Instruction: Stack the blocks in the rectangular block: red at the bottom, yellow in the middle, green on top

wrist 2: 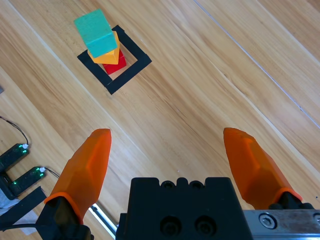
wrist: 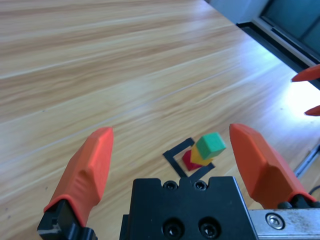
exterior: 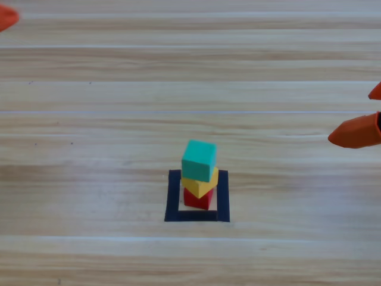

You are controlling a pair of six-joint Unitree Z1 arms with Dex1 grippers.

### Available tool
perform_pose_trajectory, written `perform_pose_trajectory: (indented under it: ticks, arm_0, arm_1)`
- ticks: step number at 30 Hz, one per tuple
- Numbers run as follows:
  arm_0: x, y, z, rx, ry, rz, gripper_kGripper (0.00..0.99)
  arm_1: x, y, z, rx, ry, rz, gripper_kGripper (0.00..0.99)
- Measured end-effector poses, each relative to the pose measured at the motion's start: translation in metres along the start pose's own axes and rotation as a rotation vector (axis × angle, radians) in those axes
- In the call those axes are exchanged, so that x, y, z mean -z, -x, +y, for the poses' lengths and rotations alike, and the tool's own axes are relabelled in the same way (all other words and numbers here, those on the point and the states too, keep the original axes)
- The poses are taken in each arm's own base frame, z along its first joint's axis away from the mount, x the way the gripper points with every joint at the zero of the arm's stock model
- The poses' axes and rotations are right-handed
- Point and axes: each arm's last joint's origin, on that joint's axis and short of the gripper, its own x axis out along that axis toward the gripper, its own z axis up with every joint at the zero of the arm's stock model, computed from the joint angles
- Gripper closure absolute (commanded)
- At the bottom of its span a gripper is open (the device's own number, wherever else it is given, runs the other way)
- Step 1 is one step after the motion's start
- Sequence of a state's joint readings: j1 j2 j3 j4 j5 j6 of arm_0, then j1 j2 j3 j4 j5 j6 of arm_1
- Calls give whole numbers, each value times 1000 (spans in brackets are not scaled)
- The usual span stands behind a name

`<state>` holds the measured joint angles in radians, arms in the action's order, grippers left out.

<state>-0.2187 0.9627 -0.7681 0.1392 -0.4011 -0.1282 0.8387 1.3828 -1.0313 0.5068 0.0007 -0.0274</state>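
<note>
Hiding under yellow [exterior: 199, 186]: red [exterior: 197, 199], partly

Each hand [wrist 2: 167, 150]: 2 orange pointed fingers [wrist 2: 85, 167], black body w/ screws.

Wooden table [exterior: 89, 119] with black rectangular block [exterior: 173, 196], red [exterior: 197, 199] cube inside.

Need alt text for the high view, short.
A three-cube stack stands inside the black square outline on a wooden table: red cube at the bottom, yellow cube in the middle, green cube on top. The left gripper sits at the top-left corner, the right gripper at the right edge, both away from the stack.
</note>
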Motion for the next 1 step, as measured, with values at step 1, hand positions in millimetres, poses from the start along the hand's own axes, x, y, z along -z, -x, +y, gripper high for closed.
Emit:
perform_pose_trajectory:
  ticks: [1]
  arm_0:
    - [9,5,3,-16,-1,-30,0]
  arm_1:
    - [0,0,0,0,0,0,0]
